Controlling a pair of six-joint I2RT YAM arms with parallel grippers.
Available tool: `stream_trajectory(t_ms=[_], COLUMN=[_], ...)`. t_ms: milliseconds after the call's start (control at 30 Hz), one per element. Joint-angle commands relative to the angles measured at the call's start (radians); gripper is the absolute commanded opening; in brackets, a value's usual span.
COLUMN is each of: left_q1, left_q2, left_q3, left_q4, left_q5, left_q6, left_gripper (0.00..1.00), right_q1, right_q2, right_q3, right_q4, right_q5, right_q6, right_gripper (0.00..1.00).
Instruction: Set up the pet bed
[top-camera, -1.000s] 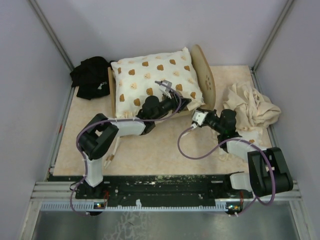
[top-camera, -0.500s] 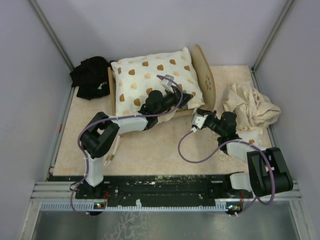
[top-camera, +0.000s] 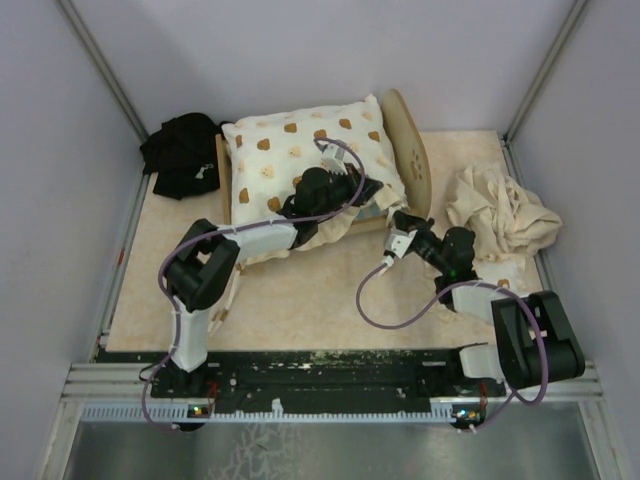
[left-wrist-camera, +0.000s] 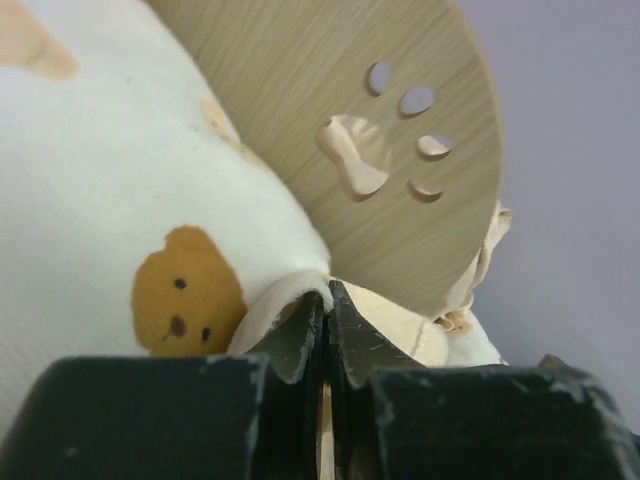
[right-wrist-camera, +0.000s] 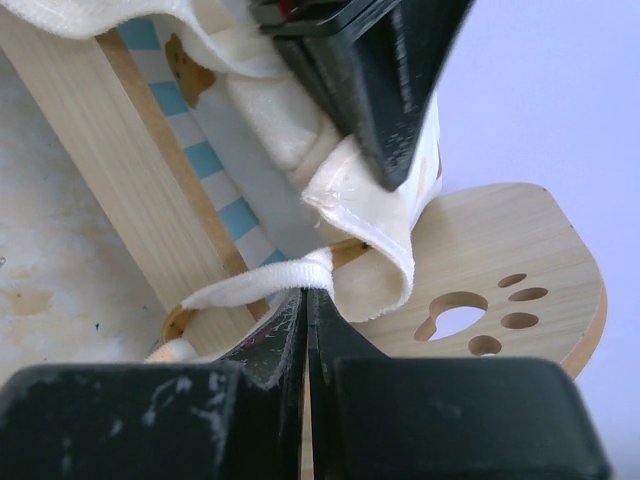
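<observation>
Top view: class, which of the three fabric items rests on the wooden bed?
The cream cushion with brown prints; the black cloth and the crumpled beige cloth lie beside the bed on the table.

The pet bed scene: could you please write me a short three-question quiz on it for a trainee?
1. True or false: the left gripper hangs open above the cushion.
2. Which shape is cut into the headboard? A star; B paw print; C bone.
3. What colour is the crumpled cloth to the right of the headboard in the top view?

Key: 1 false, it is shut on the cushion's frilled edge; 2 B; 3 beige.
</observation>
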Motion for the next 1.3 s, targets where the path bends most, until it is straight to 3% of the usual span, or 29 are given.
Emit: stream_trajectory(t_ms=[0,467,633,833,1000,1167,1267], left_q1=[0.006,0.019,0.035,0.04,0.039,0.036,0.037], left_q2=[0.023,-0.026,-0.037,-0.016,-0.026,-0.05,-0.066], left_q3=[0.021,-0.076,-0.013,0.034,0.001,-0.019,-0.049], left_q4=[-0.071,-0.113,-0.117,-0.189,-0.23,-0.298,-0.297], left_q5=[-0.035,-0.056,-0.027,-0.073,-0.127,-0.195,-0.204], left_q6=[-0.017,-0.009,-0.014,-0.006,0.018,0.06,0.057], left_gripper=[0.09,0.09,0.19,0.03,0.0,0.05,0.13], right_q1=[0.007,0.005,0.01,0.011,0.012,0.01,0.011], right_q2=[-0.009,-0.015,-0.02,-0.038,-0.04,-0.034,-0.035], right_q3=[-0.001,-0.01,-0.026,-0.023,-0.031,-0.021,-0.018], right_q4=[0.105,0.133,0.116,0.131,0.141,0.152,0.157], right_q5=[-0.007,0.0,-0.014,-0.009,-0.003,0.009,0.006], right_q6=[0.058,0.1,0.078,0.097,0.104,0.126,0.129], right_gripper=[0.0,0.0,0.0,0.0,0.0,0.0,0.0])
